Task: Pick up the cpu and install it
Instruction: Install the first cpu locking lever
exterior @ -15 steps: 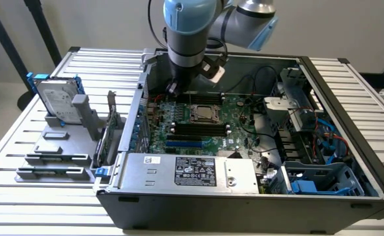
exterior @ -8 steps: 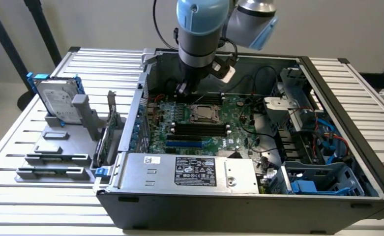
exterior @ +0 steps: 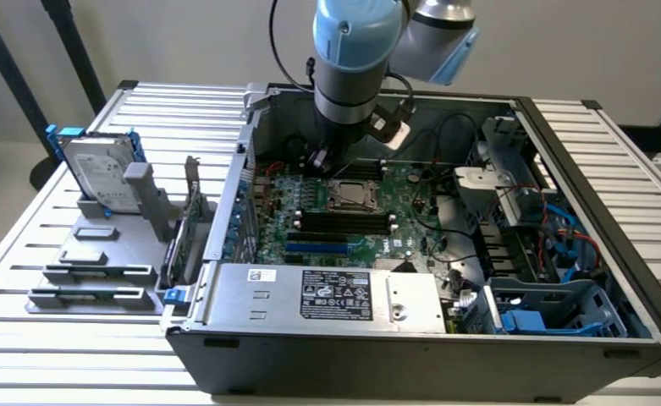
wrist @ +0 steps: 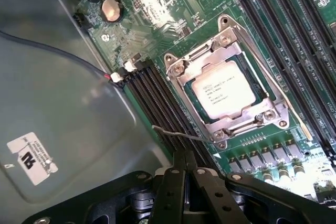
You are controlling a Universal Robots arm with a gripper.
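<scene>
The black, angular gripper point(wrist: 185, 156) had its fingers pressed together on nothing, over the green motherboard point(wrist: 157, 3). Near it the cpu point(wrist: 223, 90), a flat dull-silver square with printed lettering, lay seated in its metal socket frame point(wrist: 227, 38). The exterior view took in the grey computer case point(exterior: 421, 364) on the slatted counter point(exterior: 82, 338).

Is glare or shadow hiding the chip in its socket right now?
Wrist view: the chip is evenly lit and not washed out; glare whitens the green board near the coin battery. Exterior view: the arm hangs over the open case, whose inside is dim beneath it, yet the chip is visible there.
</scene>
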